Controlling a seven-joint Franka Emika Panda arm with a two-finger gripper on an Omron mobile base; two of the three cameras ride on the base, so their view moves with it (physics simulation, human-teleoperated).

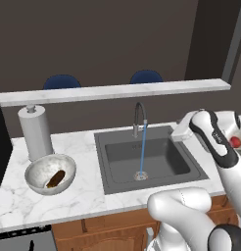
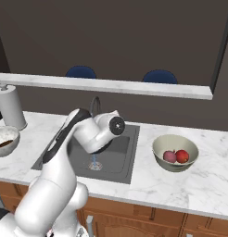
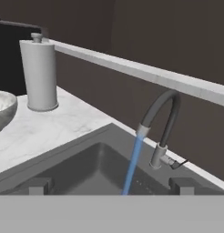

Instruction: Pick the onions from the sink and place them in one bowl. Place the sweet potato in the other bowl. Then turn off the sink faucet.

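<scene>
My gripper (image 3: 111,186) is open with nothing between its fingertips (image 3: 40,185), and hovers over the right side of the sink (image 1: 156,157), facing the sink faucet (image 3: 161,123). A blue stream of water (image 3: 132,166) runs from the spout down to the drain (image 1: 140,175). The faucet's small side lever (image 3: 176,164) sticks out low on its right. Both onions (image 2: 169,156) (image 2: 182,156) lie in the olive-beige bowl (image 2: 175,143) right of the sink. The sweet potato (image 1: 56,178) lies in the silvery mottled bowl (image 1: 39,169) left of the sink.
A paper towel roll (image 1: 36,132) stands at the back left of the marble counter (image 1: 83,196). A raised marble ledge (image 1: 112,90) runs behind the sink, with two blue chair backs (image 1: 62,81) beyond it. My arm crosses the sink's right half.
</scene>
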